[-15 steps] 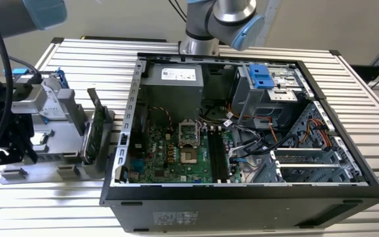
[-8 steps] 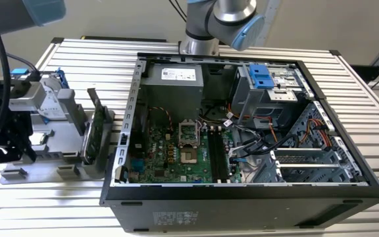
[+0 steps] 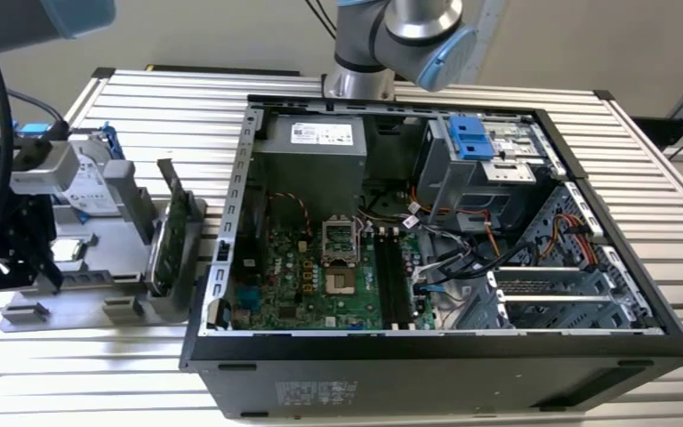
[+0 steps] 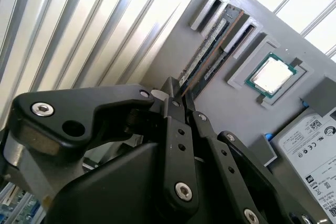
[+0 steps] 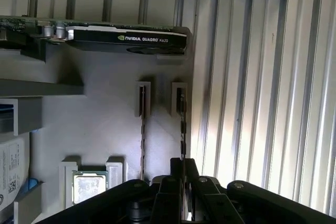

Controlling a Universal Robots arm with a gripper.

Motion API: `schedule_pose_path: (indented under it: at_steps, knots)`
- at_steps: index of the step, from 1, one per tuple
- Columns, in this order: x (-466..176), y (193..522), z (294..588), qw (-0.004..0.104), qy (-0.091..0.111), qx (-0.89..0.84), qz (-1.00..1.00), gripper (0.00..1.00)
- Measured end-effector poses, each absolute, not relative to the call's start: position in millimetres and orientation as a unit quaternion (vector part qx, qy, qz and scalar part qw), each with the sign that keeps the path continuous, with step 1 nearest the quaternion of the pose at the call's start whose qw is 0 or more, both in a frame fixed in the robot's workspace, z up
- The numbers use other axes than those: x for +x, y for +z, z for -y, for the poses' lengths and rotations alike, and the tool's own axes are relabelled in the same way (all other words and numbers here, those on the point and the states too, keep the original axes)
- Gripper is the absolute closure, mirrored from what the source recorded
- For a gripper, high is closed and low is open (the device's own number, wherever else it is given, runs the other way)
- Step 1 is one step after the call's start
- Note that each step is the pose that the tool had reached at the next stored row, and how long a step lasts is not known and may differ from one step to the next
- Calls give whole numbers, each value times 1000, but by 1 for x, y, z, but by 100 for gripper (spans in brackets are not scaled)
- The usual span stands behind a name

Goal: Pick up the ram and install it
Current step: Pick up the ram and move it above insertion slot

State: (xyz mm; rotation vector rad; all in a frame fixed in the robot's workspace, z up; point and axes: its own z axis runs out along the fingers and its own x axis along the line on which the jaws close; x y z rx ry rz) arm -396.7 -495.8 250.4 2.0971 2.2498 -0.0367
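Observation:
Two slim sticks stand on edge, one of them in a slot of a grey holder [image 5: 105,124]. The ram [image 5: 182,124] [image 4: 205,51] is the one farther from the processor chip, and it runs straight in between my fingers. My gripper [image 5: 184,167] [image 4: 176,92] is shut on its near end, with the stick already lifted out of its slot. The other stick [image 5: 143,129] [image 4: 224,41] stands free beside it. In the exterior view my gripper [image 3: 21,267] hangs low over the holder [image 3: 116,298] at the exterior view's left, beside the open computer case [image 3: 217,267].
The holder also carries a processor chip [image 5: 89,186] [image 4: 272,74], a hard drive [image 4: 310,145] and a green expansion card [image 5: 126,39] [image 3: 175,231] standing upright. Inside the case, the motherboard's dark memory slots [image 3: 395,276] lie near the middle. A ribbed metal table [image 3: 674,213] surrounds everything.

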Motion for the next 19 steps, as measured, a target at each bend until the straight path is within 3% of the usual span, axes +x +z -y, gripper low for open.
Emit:
schedule_pose_path:
  at_steps: [19]
  knots:
    - [-397, 264, 496, 33, -12, 681, -731, 100]
